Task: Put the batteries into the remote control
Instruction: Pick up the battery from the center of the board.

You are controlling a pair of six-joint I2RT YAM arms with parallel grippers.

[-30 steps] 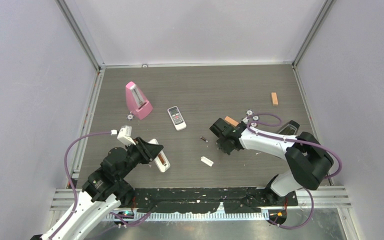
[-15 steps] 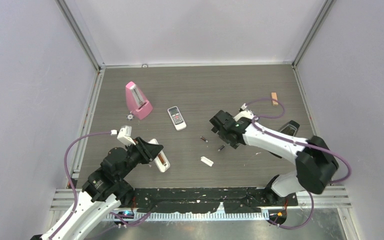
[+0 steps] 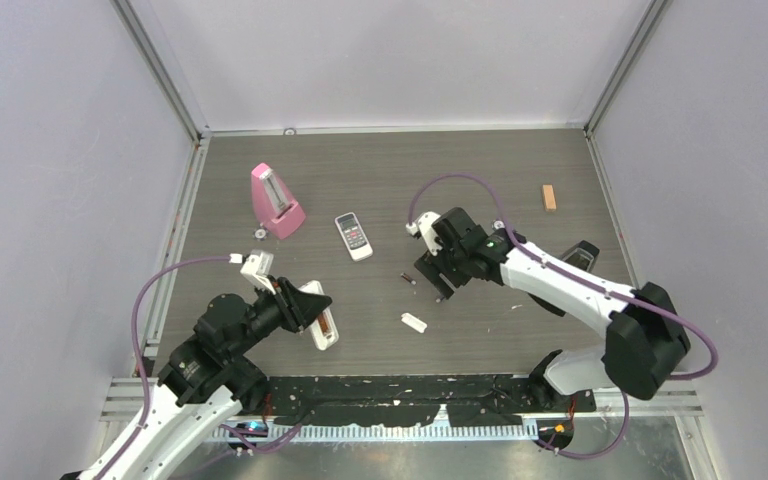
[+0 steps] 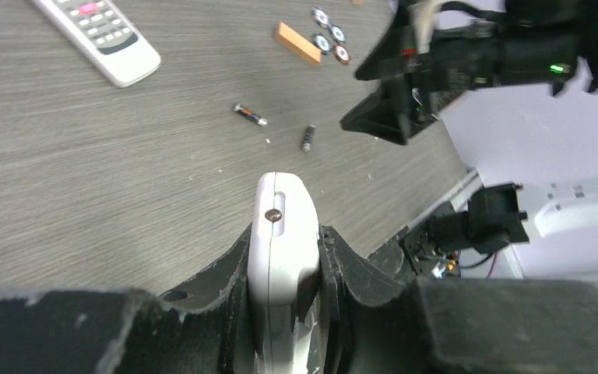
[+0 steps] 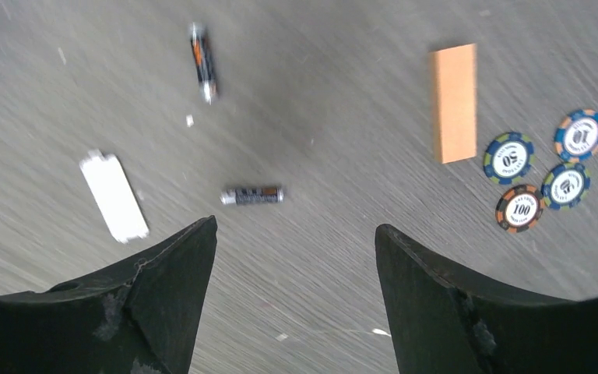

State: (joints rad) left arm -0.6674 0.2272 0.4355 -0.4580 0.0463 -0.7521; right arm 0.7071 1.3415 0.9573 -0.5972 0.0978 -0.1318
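Raised and turned above the table, the right gripper (image 5: 293, 230) now hangs over the batteries with its jaws spread wide and nothing between them, where a second ago they were pinched together. The left gripper (image 4: 283, 238) has barely stirred and stays clamped on the remote control (image 3: 326, 330), holding it well to the left of the loose white lid (image 5: 114, 195). Its open bay seems to face up, though the top view is too small to be sure. Both batteries lie flat on the table on the far side of the lid. The closer battery (image 5: 253, 195) is just beyond the lid and a little to its right. The farther battery (image 5: 203, 62) is beyond the lid and more nearly straight on. The right arm is plainly the nearer one, and the only free one. In its wrist view the closer battery sits just ahead of the fingertips, toward the finger on the lid's side. Its long axis runs from one finger toward the other, along the line on which the jaws close. I judge that a pinch from this pose would catch it by its ends, so a turn of the wrist to cross its length looks needed before descending. The farther battery lies roughly crosswise to that line and suits the jaws better, but it is further ahead of them.
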